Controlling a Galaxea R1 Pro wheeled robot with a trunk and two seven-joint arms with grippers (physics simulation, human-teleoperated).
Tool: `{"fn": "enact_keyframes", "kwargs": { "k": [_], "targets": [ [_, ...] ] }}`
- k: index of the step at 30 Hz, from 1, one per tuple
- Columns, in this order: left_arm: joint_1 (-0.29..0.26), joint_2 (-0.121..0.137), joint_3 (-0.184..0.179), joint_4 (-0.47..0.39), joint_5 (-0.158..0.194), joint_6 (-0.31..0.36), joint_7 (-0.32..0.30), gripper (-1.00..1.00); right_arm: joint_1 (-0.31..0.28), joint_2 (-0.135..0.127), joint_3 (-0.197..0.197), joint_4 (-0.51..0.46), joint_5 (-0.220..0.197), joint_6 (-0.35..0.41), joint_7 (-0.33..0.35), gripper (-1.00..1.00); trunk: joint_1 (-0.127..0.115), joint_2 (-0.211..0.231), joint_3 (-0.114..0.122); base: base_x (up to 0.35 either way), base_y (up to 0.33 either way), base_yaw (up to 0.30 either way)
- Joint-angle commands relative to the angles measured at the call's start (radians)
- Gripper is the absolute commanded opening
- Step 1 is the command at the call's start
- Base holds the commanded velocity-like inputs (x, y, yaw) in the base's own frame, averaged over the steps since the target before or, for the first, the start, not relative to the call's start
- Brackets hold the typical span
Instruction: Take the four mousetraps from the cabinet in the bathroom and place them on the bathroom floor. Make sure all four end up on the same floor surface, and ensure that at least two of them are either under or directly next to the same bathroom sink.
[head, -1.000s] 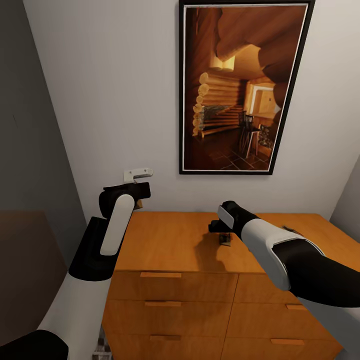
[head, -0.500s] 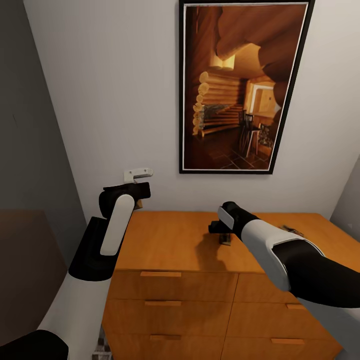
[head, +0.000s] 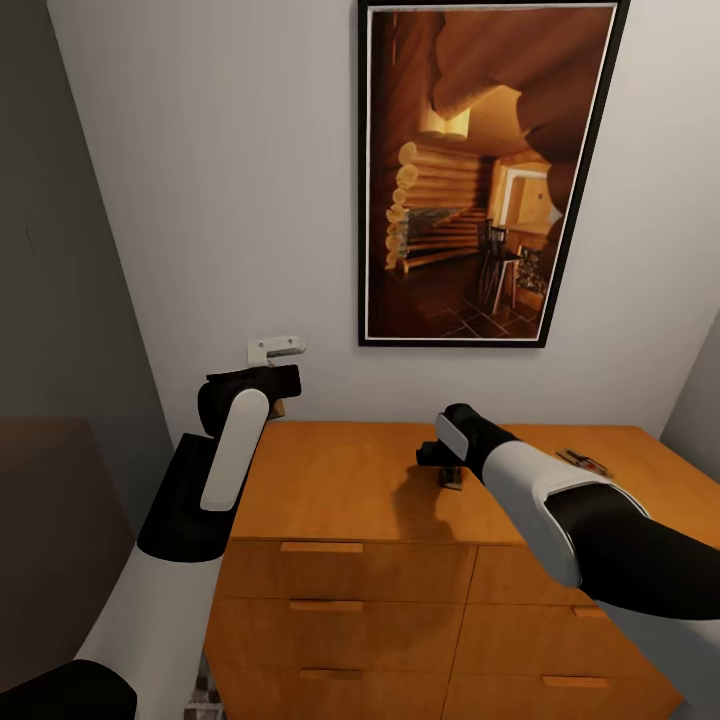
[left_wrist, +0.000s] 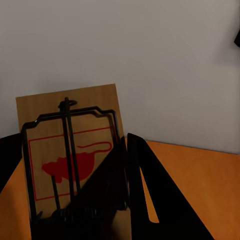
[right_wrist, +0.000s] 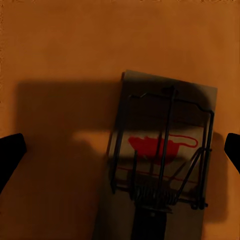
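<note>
My left pincer (left_wrist: 125, 200) has black fingers, and the mousetrap (left_wrist: 70, 155) by it is tan wood with dark wire, a red outline box and a red mouse shape printed on it. The trap (right_wrist: 162, 165) under my right pincer (head: 440, 462) bears the same red mouse on shadowed tan. The cabinet (head: 350, 520) is orange-brown all over. My arms are white and black. The wall is pale grey; the framed picture (head: 480, 170) glows amber and brown inside a black frame

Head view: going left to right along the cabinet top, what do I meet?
Left tool holding a mousetrap → right tool over a second mousetrap → third mousetrap near the cabinet's right end.
</note>
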Motion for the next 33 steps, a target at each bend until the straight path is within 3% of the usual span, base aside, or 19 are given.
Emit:
{"fn": "enact_keyframes", "kwargs": {
  "k": [1,33],
  "targets": [
    [-0.001,0.000,-0.001,-0.001,0.006,0.005,0.011,-1.00,0.001,0.000,0.008,0.032,-0.010,0.004,-0.006,1.00,0.000,0.000,-0.001,0.000,0.000,0.000],
    [-0.001,0.000,-0.001,-0.001,0.006,0.005,0.011,-1.00,0.009,-0.015,0.008,0.030,-0.010,0.004,-0.005,1.00,0.012,-0.021,-0.011,0.000,0.000,0.000]
  ]
}}
